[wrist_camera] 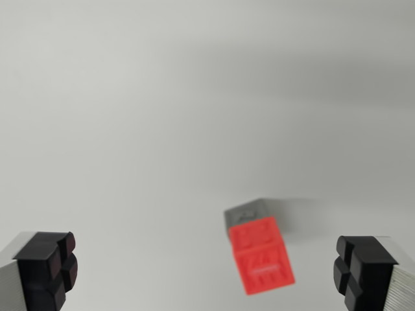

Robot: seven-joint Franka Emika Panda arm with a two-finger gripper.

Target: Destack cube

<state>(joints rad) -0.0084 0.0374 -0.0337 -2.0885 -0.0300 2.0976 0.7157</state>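
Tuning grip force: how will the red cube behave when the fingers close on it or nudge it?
The red cube looks like rigid moulded plastic with flat faces, so probably stiff and unlikely to roll. It seems to sit on a grey cube, so a sideways nudge could slide it off. Embossed faces may help the fingers grip; the picture is blurred.

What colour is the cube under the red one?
Grey: the small grey cube sits beneath the red cube, blurred, in the wrist view.

Red cube (261, 256), between the pincer (207, 272) tips: matt plastic w/ moulded relief on faces. Grey cube (249, 212) just beyond it: dull, matt. Pincer fingertips (50, 269): black matt pads, ridged grey sides. Counter (162, 116): smooth, matt, pale grey.
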